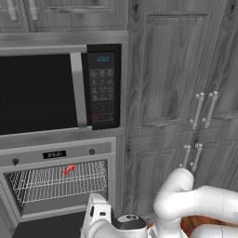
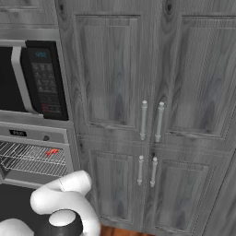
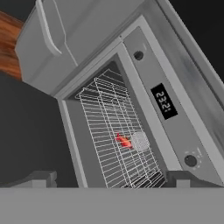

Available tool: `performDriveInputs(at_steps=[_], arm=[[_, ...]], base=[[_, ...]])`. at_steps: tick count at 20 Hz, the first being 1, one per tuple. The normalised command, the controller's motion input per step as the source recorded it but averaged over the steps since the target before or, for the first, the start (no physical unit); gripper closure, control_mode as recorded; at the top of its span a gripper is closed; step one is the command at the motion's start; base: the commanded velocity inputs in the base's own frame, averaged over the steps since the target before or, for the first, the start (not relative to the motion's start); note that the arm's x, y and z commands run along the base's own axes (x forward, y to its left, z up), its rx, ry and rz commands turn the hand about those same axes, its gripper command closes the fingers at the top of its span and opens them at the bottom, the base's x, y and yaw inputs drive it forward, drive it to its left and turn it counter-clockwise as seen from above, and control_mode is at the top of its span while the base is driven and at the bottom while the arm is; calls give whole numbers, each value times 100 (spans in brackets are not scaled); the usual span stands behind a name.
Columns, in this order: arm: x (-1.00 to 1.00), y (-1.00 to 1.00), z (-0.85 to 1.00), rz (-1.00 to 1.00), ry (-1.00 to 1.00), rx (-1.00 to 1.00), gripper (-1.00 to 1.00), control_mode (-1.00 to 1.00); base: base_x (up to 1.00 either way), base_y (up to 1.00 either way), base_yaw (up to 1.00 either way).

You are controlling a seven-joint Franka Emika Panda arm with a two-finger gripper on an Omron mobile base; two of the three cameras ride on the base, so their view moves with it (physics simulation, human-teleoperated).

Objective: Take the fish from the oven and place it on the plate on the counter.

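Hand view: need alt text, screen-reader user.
A small red-orange fish lies on a wire rack inside the open oven, seen rolled at a steep angle. The oven's control strip with a digital display and two knobs runs diagonally to the right of the cavity.

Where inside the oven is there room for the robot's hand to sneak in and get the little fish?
The oven stands open, and the wire rack is bare all around the fish, out to both side walls and the front edge. The fish sits alone near the back middle. The space gets tight only above it, under the oven's top panel.
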Motion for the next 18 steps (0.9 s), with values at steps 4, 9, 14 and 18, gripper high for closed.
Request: performDriveInputs(at_steps=[4,9,14,18], arm=[[29,0,-1,0,4,13,-100,-100],[23,0,-12,0,1,26,-100,-100],[14,3,-11,-1,0,34,-100,-100],[3,7,-7,0,0,42,-100,-100]], base=[[0,0,0],[0,0,0],[0,0,0],[0,0,0]])
